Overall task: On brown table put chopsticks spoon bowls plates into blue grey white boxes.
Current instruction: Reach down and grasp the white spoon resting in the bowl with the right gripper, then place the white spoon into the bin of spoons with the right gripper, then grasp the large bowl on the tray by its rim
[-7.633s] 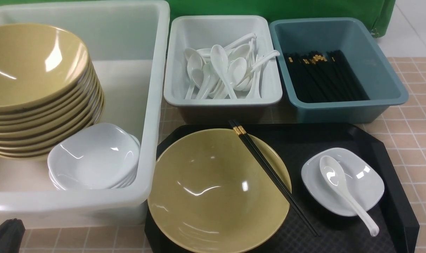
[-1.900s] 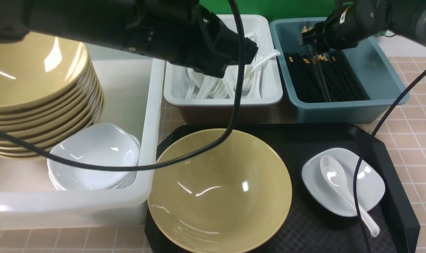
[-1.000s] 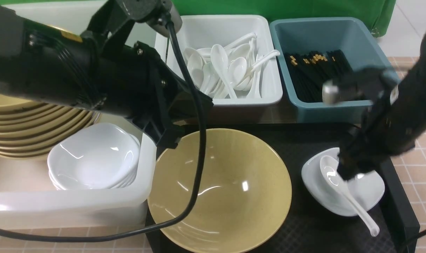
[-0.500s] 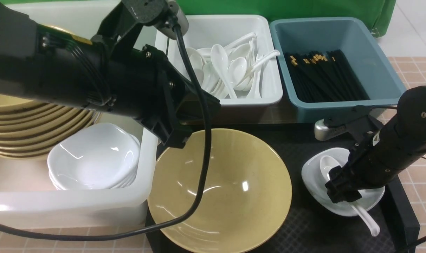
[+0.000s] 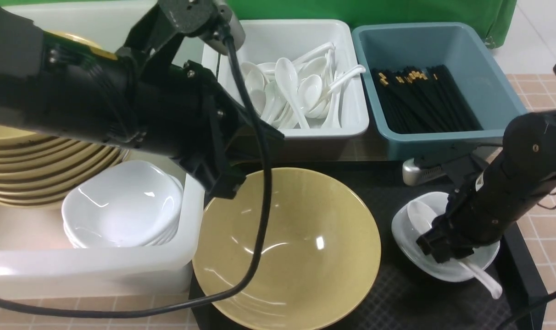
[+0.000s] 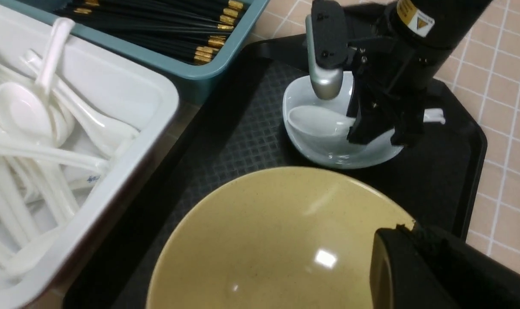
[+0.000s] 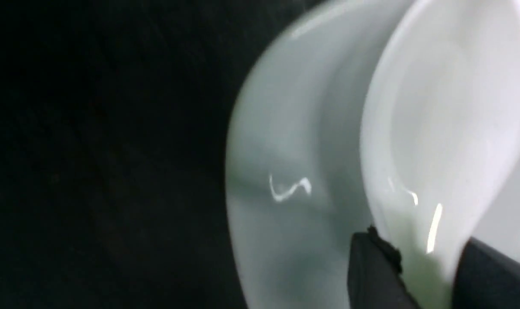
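Over white box (image 5: 99, 270), L arm (image 5: 99, 105), hiding bowls (image 5: 30, 160)

Nothing here can actually be read. The nearest thing to writing is a yellow-and-white sticker (image 6: 415, 15) on the right arm (image 6: 453, 21), at the upper right of the left wrist view; its print is far too small to make out. Toward that view's lower left, one white spoon (image 6: 86, 171) in the pale box (image 6: 157, 111) carries a tiny blue mark, blurred beyond reading. In the front view, upper left, a yellow label (image 5: 94, 52) shows on the left arm (image 5: 76, 101), with no legible characters.
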`<state>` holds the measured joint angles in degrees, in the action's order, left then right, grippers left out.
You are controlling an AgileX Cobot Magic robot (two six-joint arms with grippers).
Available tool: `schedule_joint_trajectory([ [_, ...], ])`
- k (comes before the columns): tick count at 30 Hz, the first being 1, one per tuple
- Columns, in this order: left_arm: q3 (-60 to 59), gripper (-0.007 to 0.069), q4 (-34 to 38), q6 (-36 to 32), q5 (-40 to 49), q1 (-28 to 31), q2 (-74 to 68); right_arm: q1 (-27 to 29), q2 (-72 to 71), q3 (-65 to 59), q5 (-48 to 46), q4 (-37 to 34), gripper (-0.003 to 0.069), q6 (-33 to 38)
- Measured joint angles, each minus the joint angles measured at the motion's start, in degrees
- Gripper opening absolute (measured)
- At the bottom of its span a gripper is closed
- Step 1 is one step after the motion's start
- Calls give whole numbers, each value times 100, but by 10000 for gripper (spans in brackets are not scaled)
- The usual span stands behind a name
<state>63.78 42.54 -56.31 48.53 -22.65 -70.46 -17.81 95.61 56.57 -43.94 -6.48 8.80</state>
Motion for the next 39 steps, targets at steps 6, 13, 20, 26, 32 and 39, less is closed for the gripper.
schedule_joint_trajectory([
  [6, 0, 4, -674, 1042, -94, 780, 613, -42, -391, 880, -184, -48, 239, 265],
  [13, 0, 4, -1347, 2480, 243, 2026, 852, -559, -169, 2759, 774, -529, 239, 664],
  [20, 0, 4, -1031, 2291, 341, 1869, 852, -878, 1117, 4050, 2119, -615, 239, 504],
  [26, 0, 4, -688, 2110, 476, 1808, 852, -866, 2180, 4866, 2134, -615, 351, 154],
  [32, 0, 4, -603, 1786, 507, 1808, 846, -854, 2289, 5545, 867, -609, 539, 181],
  [39, 573, 4, -576, 1648, 1070, 1493, 228, -853, 1672, 6411, -1365, -590, 526, 843],
])
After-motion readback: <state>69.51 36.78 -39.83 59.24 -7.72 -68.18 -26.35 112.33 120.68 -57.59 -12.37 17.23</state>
